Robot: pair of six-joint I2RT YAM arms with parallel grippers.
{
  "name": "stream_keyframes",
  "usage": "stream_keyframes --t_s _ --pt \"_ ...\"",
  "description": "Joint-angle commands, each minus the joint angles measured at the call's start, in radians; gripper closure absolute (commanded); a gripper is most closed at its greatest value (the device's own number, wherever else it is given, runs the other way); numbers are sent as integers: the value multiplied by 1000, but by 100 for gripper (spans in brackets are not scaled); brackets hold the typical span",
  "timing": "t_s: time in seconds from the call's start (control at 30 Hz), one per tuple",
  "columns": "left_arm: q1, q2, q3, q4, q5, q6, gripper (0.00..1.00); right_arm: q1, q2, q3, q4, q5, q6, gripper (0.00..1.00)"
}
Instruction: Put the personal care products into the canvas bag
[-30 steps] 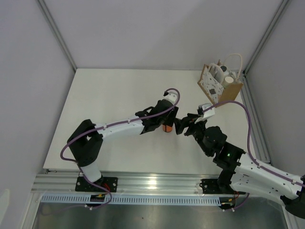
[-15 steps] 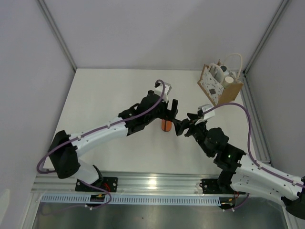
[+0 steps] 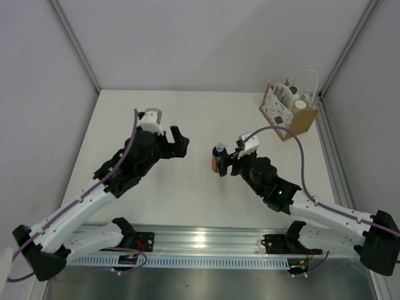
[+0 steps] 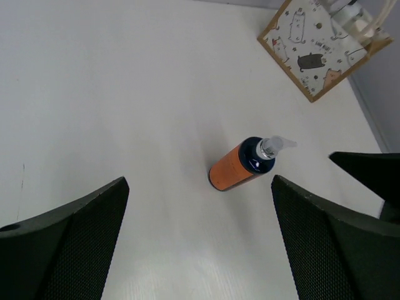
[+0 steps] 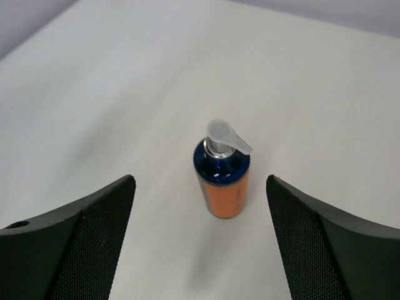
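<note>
The orange bottle (image 3: 217, 161) with a blue shoulder and a clear pump top stands upright mid-table, free of both grippers. My right gripper (image 3: 227, 164) is just to its right, open; in the right wrist view the orange bottle (image 5: 224, 178) stands ahead of the gripper (image 5: 200, 181), between the lines of its fingers and untouched. My left gripper (image 3: 180, 142) hangs open, well to the left and above; its view looks down on the orange bottle (image 4: 239, 167). The canvas bag (image 3: 294, 117) stands at the far right corner with white bottle tops (image 3: 291, 97) in its mouth.
The canvas bag (image 4: 317, 53) shows its white cat-print panel toward the left wrist camera. A right-arm finger (image 4: 369, 175) enters that view from the right. Grey walls close the table's back and sides, and a metal rail (image 3: 200, 240) runs along the near edge.
My left gripper opened, let go of the orange bottle and drew back up and to the left. The right gripper sank a little beside the standing bottle and opened wider.
</note>
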Motion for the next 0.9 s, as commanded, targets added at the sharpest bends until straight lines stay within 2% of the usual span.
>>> stream_keyframes --t_s 0.0,0.1,0.13,0.23,0.27,0.33,0.53,0.67,0.87 --pt "-3 -122 -139 -3 -46 -78 1 -27 59 23 -23 28 6 10" --pt "-3 -240 -256 67 3 -117 1 -41 128 29 1 4 -40 10" --pt "-5 -295 -312 93 21 -121 1 -47 146 31 14 -12 -104 10" --pt "-5 -358 -434 213 40 -125 1 -117 212 70 14 -179 -158 9" --pt "-3 -385 -516 277 35 -117 1 -134 225 84 -14 -244 -176 7" --pt "-1 -396 -562 309 14 -95 1 -170 234 100 -20 -338 -205 5" --pt "-3 -393 -527 285 18 -69 1 -294 288 137 -34 -515 -259 5" --pt "-3 -404 -541 285 21 -68 1 -328 380 155 -8 -722 -327 6" --pt "-3 -386 -532 296 40 -62 1 -320 461 244 -35 -733 -400 7"
